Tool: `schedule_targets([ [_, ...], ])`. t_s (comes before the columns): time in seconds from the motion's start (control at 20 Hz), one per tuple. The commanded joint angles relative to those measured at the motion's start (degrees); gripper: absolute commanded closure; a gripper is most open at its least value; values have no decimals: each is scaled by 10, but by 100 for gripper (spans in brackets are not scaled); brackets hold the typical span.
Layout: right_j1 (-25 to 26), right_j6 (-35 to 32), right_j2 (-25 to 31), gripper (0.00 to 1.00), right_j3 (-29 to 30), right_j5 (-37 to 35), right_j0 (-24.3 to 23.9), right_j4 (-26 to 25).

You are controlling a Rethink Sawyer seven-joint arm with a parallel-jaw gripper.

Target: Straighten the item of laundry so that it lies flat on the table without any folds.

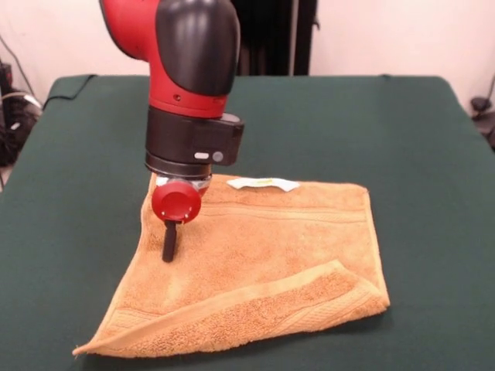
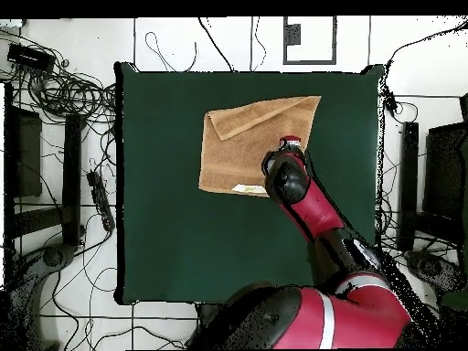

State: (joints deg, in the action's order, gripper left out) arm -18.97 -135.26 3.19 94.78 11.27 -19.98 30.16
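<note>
Tangled black cables (image 2: pixel 64 91) lie on the tiled floor (image 2: pixel 164 315) beside dark equipment (image 2: pixel 23 154).

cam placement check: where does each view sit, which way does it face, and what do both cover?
Front view: sits across the table, low, facing the robot; shows the towel with its near edge folded over, and the arm's wrist with the gripper down on the towel.
Overhead view: sits above the table, looking straight down; shows the whole tabletop, floor cables, and the arm from base to wrist.
Shared: towel, white label, table and arm, turned half round between views.
</note>
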Motion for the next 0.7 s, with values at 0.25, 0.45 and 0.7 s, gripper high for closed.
schedule_targets([
  [0.25, 48, -97, 73, 100, 108, -46, 0, -36],
  [0.45, 41, -97, 77, 100, 121, -46, -7, -50],
  [0.7, 35, -102, 78, 100, 130, -49, -10, -57],
])
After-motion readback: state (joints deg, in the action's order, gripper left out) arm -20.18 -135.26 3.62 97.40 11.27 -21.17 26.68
